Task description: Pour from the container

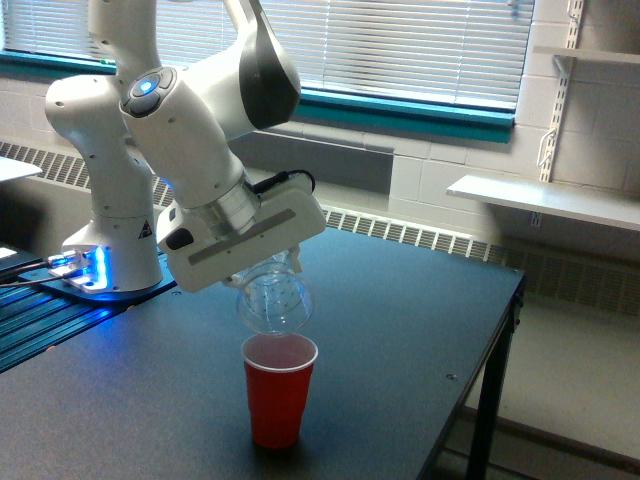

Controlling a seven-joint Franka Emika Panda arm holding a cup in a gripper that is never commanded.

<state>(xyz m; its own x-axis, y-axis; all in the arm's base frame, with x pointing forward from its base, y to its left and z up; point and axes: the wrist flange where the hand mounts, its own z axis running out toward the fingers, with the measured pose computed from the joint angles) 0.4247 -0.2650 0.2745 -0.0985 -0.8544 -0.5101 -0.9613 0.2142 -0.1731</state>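
- Gripper (268, 262) of our white arm (190, 120) sits at the end of a wrist slanted downward, and it clamps the container (273, 300) by its upper, closed end.
- We see the container hanging just under the gripper, tipped far over so its wide mouth faces down and a little toward the camera.
- The container looks clear all the way through; we can make out no pieces inside it, though glare on the plastic may hide something small.
- The fingers themselves are mostly hidden behind the gripper body, so we judge the grip from the container hanging there with nothing else holding it.
- Directly below the gripper, under the container's mouth, stands the red cup (279, 389), upright on the dark table (400, 330).
- Container and cup do not touch; a narrow gap shows between the container's lower rim and the cup's rim.
- We can see a pale pinkish interior at the cup's mouth, but not what lies in it.
- Behind the gripper and to the exterior view's left, the arm's base (105, 255) stands on the table edge with blue lights glowing beside it.
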